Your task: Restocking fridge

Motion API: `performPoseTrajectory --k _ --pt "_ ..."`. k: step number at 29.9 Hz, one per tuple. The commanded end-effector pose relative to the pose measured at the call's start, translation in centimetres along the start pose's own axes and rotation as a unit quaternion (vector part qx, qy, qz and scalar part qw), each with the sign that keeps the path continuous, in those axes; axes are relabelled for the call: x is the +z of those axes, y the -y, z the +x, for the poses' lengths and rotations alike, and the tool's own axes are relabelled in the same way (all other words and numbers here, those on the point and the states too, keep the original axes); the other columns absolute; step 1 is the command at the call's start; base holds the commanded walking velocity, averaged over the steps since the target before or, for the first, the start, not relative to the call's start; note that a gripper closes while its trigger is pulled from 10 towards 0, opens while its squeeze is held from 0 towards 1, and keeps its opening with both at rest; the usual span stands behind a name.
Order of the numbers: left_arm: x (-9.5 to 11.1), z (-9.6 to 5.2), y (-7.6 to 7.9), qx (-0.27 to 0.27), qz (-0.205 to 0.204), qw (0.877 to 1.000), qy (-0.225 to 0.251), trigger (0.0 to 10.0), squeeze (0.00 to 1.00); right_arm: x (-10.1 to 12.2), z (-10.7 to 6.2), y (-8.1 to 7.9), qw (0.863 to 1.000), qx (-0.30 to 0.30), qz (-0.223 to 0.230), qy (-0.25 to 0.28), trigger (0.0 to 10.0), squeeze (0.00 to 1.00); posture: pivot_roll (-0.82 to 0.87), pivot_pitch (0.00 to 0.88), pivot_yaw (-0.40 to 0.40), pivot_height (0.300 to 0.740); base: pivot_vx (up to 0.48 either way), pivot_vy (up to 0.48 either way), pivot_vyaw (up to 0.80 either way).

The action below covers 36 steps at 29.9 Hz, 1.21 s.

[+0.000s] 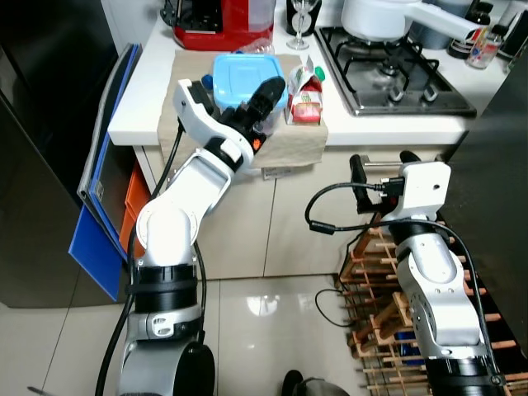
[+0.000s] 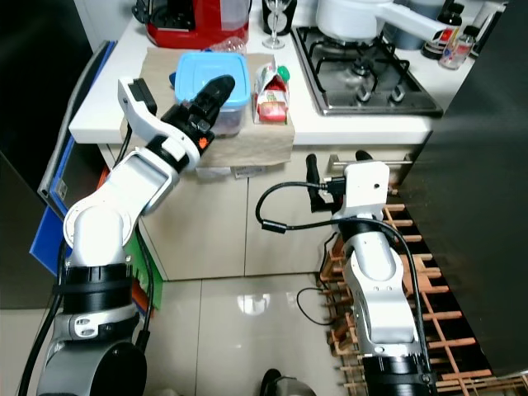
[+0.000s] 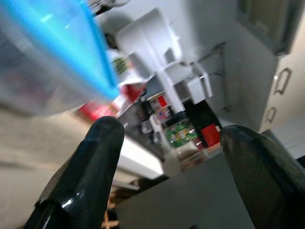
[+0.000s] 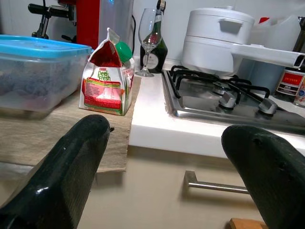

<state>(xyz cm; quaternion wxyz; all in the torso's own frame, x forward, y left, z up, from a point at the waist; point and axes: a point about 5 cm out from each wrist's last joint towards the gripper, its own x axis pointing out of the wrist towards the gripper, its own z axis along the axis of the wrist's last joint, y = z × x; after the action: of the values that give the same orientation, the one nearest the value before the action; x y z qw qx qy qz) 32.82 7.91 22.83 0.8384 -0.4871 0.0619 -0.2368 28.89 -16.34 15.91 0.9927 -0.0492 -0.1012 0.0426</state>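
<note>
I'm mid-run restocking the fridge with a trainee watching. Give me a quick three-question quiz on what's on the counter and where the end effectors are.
1. True or false: the left end effector is at the clear plastic container with a blue lid.
2. What stands beside that container on the beige mat? A) red-and-white carton with a green cap B) a banana
3. Which support is the white pot on?

Key: 1 true; 2 A; 3 the gas hob.

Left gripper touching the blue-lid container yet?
Cannot tell. Head views show left gripper overlapping the container; left wrist view shows its fingers open, lid close above, contact unclear.
</note>
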Motion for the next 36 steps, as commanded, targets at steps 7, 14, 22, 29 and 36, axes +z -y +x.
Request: performPoseTrajectory --k 7,14,22,29,36 --pt "-1.4 0.0 0.1 0.018 -0.023 0.999 -0.013 10.0 0.0 0.0 -0.2 0.0 1.0 0.004 -0.001 -0.003 10.0 0.19 -0.12 0.038 -0.031 0.74 0.0 0.0 0.0" --pt "-1.3 0.5 -0.4 0.026 -0.022 0.999 -0.001 10.0 0.0 0.2 0.0 0.0 1.0 0.005 -0.002 -0.001 10.0 0.18 -0.12 0.038 -0.031 0.74 0.0 0.0 0.0" --pt "-2.6 3.2 -1.4 0.041 -0.014 0.999 0.007 10.0 0.0 0.4 0.1 0.2 1.0 0.006 -0.006 0.002 10.0 0.19 -0.14 0.042 -0.038 0.74 0.0 0.0 0.0" --pt "-2.0 4.3 -1.2 0.03 -0.007 0.999 0.025 10.0 0.0 0.5 -0.1 0.5 1.0 0.002 -0.01 0.002 10.0 0.19 -0.15 0.048 -0.037 0.74 0.0 0.0 0.0" --pt "-1.3 4.8 -0.9 0.019 0.009 0.999 0.044 10.0 0.0 0.5 -0.1 0.6 1.0 0.0 -0.011 0.001 10.0 0.18 -0.16 0.049 -0.036 0.74 0.0 0.0 0.0"
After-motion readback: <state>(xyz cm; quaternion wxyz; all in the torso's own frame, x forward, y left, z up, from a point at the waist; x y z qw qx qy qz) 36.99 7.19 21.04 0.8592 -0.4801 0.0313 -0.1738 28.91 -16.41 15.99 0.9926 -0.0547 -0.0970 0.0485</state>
